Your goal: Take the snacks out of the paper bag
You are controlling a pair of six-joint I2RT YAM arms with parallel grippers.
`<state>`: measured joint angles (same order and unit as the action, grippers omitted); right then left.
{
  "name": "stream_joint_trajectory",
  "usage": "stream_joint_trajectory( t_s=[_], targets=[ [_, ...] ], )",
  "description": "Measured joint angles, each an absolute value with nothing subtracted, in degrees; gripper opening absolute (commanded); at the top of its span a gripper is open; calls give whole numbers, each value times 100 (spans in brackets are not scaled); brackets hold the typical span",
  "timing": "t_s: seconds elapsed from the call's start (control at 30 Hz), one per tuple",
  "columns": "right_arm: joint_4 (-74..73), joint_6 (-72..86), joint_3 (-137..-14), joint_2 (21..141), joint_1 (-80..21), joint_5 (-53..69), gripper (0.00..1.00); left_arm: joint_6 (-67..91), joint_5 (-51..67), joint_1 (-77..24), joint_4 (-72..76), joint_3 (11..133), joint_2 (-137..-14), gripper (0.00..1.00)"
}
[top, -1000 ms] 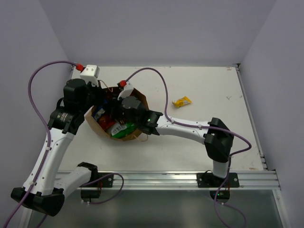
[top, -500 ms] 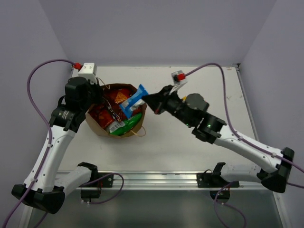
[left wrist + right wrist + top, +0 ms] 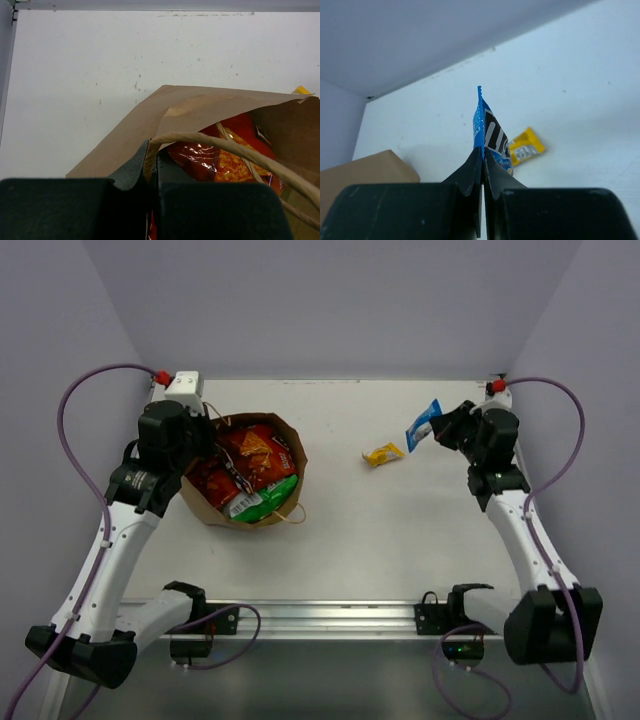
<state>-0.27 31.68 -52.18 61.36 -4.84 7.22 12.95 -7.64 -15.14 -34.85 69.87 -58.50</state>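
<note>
The brown paper bag [image 3: 292,456] stands open at the left of the table, holding red-orange Doritos bags [image 3: 252,447] and a white-green chip bag [image 3: 262,501]. My left gripper [image 3: 213,447] is shut on the bag's rim by a twisted handle [image 3: 235,150]; the rim [image 3: 150,160] sits between the jaws. My right gripper [image 3: 440,430] is shut on a small blue wrapper [image 3: 424,423], held in the air at the far right; it also shows in the right wrist view [image 3: 490,135]. A yellow wrapper [image 3: 383,453] lies on the table below it, seen too in the right wrist view [image 3: 526,147].
The white table [image 3: 400,530] has a metal rail along its near edge [image 3: 350,618]. Grey walls close in the back and sides. A purple cable loops above each arm.
My right arm has swung from the bag's mouth to the far right, carrying the blue wrapper out of the bag. The left gripper has kept its hold on the rim.
</note>
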Motion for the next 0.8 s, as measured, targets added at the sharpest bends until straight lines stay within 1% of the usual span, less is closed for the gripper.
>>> stream_joint_trajectory(
  t_s=[0.17,0.33,0.37,0.4,0.43,0.47,0.5,0.53,0.57,0.6,0.7,0.8],
  targets=[
    [263,3573,-4866,7513,434,1551,0,1293,-714,-1514,-3487,6987,-5848,0],
    [325,3907,-4563,8455,965,1850,0,1291,-624,-1514,-3485,6984,-5843,0],
    [252,3948,-4543,8545,1037,1850,5,1291,-604,-1514,-3485,6982,-5841,0],
    [169,3979,-4534,8591,1105,1831,12,1291,-587,-1514,-3481,6976,-5837,0],
    [67,3990,-4534,8597,1142,1737,30,1291,-567,-1514,-3483,6973,-5830,0],
    [-19,4003,-4534,8573,1170,1649,42,1291,-552,-1514,-3479,6965,-5828,0],
    [-108,3979,-4534,8538,1179,1535,65,1288,-537,-1514,-3481,6963,-5824,0],
    [-244,3940,-4541,8484,1179,1393,73,1286,-521,-1514,-3479,6963,-5822,0],
    [-397,3883,-4543,8396,1179,1245,77,1286,-508,-1514,-3479,6963,-5822,0],
    [-567,3813,-4543,8276,1173,1103,85,1275,-489,-1514,-3481,6963,-5815,0],
    [-1024,3656,-4576,7758,1164,768,89,1247,-438,-1511,-3487,6963,-5787,0],
    [-1291,3398,-4619,6945,1007,510,89,1240,-401,-1514,-3505,6960,-5760,0]
  ],
)
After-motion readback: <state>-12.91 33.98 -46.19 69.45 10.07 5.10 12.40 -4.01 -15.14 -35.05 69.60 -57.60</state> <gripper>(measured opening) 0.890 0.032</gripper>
